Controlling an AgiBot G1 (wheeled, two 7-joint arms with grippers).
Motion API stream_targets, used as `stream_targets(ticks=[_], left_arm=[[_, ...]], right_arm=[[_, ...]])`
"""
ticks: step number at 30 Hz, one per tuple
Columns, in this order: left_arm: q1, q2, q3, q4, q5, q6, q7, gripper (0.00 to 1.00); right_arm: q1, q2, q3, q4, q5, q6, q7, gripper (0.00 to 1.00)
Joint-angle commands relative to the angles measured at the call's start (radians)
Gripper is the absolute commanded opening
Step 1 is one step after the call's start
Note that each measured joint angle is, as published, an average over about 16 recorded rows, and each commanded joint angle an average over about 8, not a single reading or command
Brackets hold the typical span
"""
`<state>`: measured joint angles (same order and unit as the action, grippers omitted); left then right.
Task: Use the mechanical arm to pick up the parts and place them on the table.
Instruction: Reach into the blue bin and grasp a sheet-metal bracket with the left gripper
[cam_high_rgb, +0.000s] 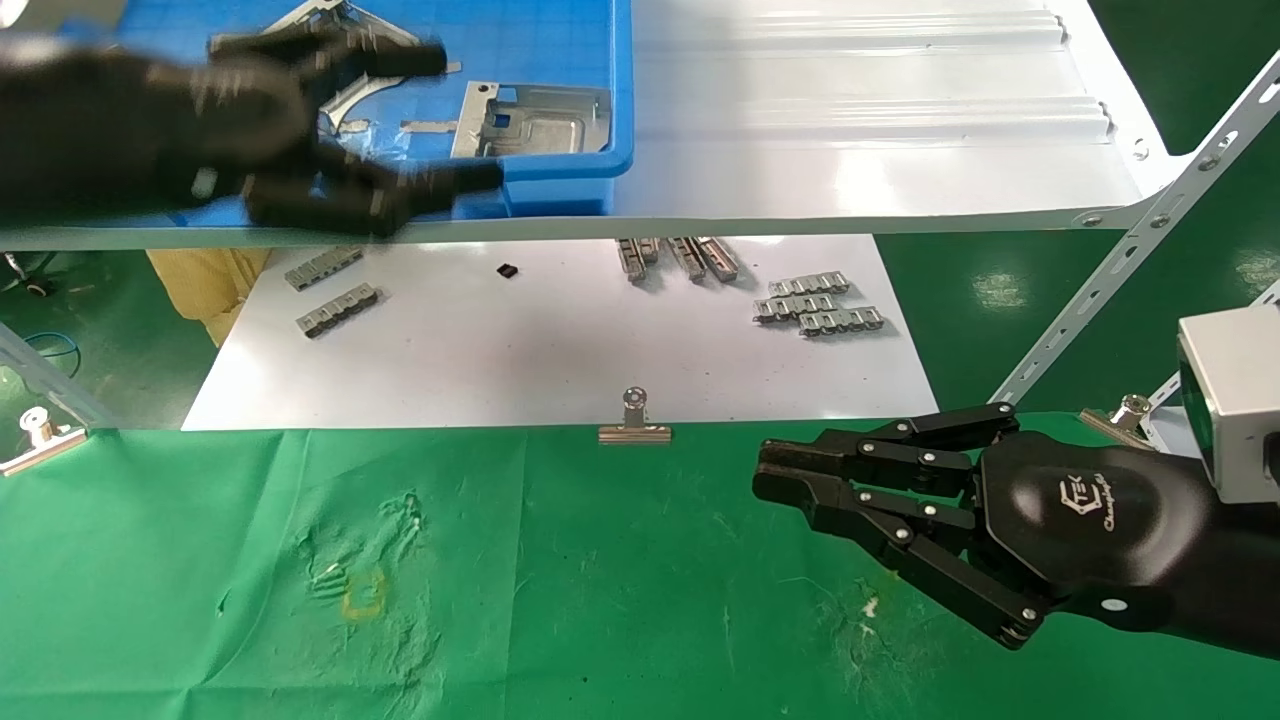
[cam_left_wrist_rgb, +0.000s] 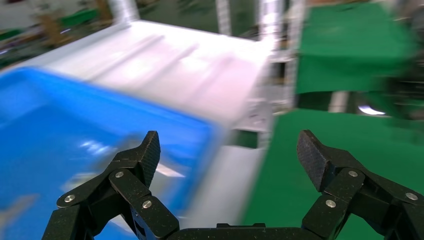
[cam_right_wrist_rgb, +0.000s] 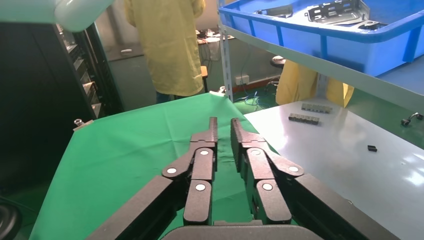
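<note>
Silver-grey stamped plates, the parts, lie in a blue bin on the shelf: one at the bin's near right, another partly hidden behind my left gripper. My left gripper is blurred above the bin, open and empty; the left wrist view shows its fingers spread wide over the bin. My right gripper hovers high over the green cloth table at the right, fingers together with nothing between them, as the right wrist view shows. The bin and plates show there too.
A glossy white ribbed shelf carries the bin. Below it a white board holds ridged metal strips, more strips and a small black piece. A binder clip grips its front edge. A person in yellow stands beyond.
</note>
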<state>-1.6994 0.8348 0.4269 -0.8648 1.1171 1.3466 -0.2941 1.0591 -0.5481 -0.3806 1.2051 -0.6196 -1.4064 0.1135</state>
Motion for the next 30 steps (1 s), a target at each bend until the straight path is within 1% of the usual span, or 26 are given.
stream_targets(ticks=[1,6,7,8,9,14,15,16,17,18,23,26,30], left_arm=[[-0.091,0.051,0.029,0.105,0.068,-0.023,-0.001,1.00],[-0.235,0.152,0.083,0.373,0.198,-0.136,0.055,1.00],[-0.257,0.167,0.092,0.419,0.220,-0.161,0.067,1.00],[-0.275,0.180,0.100,0.459,0.239,-0.185,0.080,0.99],[-0.292,0.190,0.106,0.498,0.255,-0.211,0.092,0.93],[-0.343,0.223,0.125,0.639,0.308,-0.337,0.147,0.31],[-0.349,0.226,0.127,0.659,0.314,-0.359,0.155,0.19],[-0.354,0.230,0.128,0.678,0.319,-0.379,0.162,0.08],[-0.358,0.233,0.130,0.694,0.323,-0.394,0.168,0.01],[-0.362,0.235,0.131,0.709,0.326,-0.408,0.174,0.00],[-0.372,0.237,0.135,0.760,0.334,-0.424,0.198,0.00],[-0.376,0.234,0.137,0.776,0.337,-0.395,0.210,0.00],[-0.385,0.227,0.139,0.788,0.337,-0.327,0.224,0.00]], right_arm=[[0.000,0.000,0.000,0.000,0.000,0.000,0.000,0.00],[0.000,0.000,0.000,0.000,0.000,0.000,0.000,0.00],[0.000,0.000,0.000,0.000,0.000,0.000,0.000,0.02],[0.000,0.000,0.000,0.000,0.000,0.000,0.000,0.07],[0.000,0.000,0.000,0.000,0.000,0.000,0.000,0.18],[0.000,0.000,0.000,0.000,0.000,0.000,0.000,0.81],[0.000,0.000,0.000,0.000,0.000,0.000,0.000,0.91],[0.000,0.000,0.000,0.000,0.000,0.000,0.000,0.98],[0.000,0.000,0.000,0.000,0.000,0.000,0.000,1.00],[0.000,0.000,0.000,0.000,0.000,0.000,0.000,1.00],[0.000,0.000,0.000,0.000,0.000,0.000,0.000,1.00],[0.000,0.000,0.000,0.000,0.000,0.000,0.000,1.00],[0.000,0.000,0.000,0.000,0.000,0.000,0.000,1.00]])
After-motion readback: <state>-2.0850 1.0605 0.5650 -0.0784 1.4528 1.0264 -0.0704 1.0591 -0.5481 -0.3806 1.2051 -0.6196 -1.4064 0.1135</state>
